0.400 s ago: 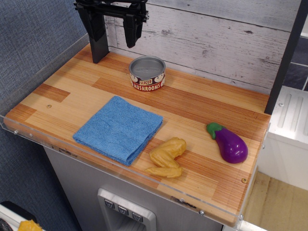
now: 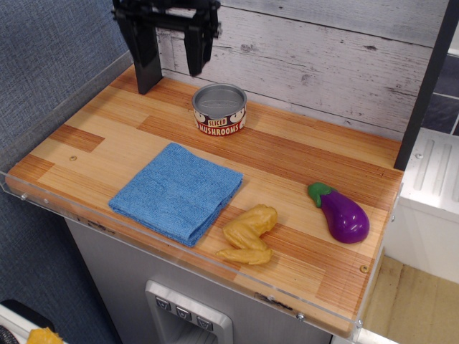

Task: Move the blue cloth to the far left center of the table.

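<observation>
The blue cloth (image 2: 178,191) lies folded and flat near the front edge of the striped wood table (image 2: 100,136), left of centre. My black gripper (image 2: 171,80) hangs at the back left corner, well above and behind the cloth. Its two fingers (image 2: 147,61) are spread apart and hold nothing. The gripper is left of the mushroom can (image 2: 219,108) and apart from it.
A can labelled sliced mushrooms stands at the back centre. A yellow toy chicken piece (image 2: 249,233) lies right of the cloth. A purple toy eggplant (image 2: 341,213) lies at the right. A whitewashed plank wall (image 2: 323,50) backs the table.
The gripper has shifted very slightly; the cloth and the other objects have not moved.
</observation>
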`<state>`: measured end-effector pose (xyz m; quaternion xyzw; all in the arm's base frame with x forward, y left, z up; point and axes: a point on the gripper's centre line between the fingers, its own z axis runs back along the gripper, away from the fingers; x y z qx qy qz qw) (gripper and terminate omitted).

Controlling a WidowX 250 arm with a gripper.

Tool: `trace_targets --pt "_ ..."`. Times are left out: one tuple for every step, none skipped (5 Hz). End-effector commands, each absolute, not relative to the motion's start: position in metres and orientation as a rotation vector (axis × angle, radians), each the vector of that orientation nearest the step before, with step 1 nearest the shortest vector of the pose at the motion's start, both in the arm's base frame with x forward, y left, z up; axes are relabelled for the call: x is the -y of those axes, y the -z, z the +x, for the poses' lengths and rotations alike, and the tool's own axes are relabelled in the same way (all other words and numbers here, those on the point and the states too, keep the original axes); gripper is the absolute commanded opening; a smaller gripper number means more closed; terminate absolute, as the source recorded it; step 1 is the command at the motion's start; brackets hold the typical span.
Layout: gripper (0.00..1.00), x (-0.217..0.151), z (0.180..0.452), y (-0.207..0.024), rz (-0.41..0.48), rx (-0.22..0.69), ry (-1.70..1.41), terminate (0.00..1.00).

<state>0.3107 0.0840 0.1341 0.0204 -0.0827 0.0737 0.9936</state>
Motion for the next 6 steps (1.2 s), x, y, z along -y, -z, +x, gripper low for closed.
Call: trace_targets --pt "1.0 -0.072 0.289 -0.117 0.063 0.17 -0.08 0.0" --pt "1.0 -0.066 0.277 -0.087 0.1 0.124 -0.05 0.0" --pt "0.0 -0.065 0.268 -0.074 0.123 0.13 -0.043 0.0" --pt "0.0 -0.067 0.263 -0.06 0.061 0.166 -0.029 0.0" --pt "0.0 -0.064 0.266 -0.045 0.032 0.162 -0.001 0.0" --pt "0.0 -0.061 0.271 -0.032 0.038 0.144 0.022 0.0"
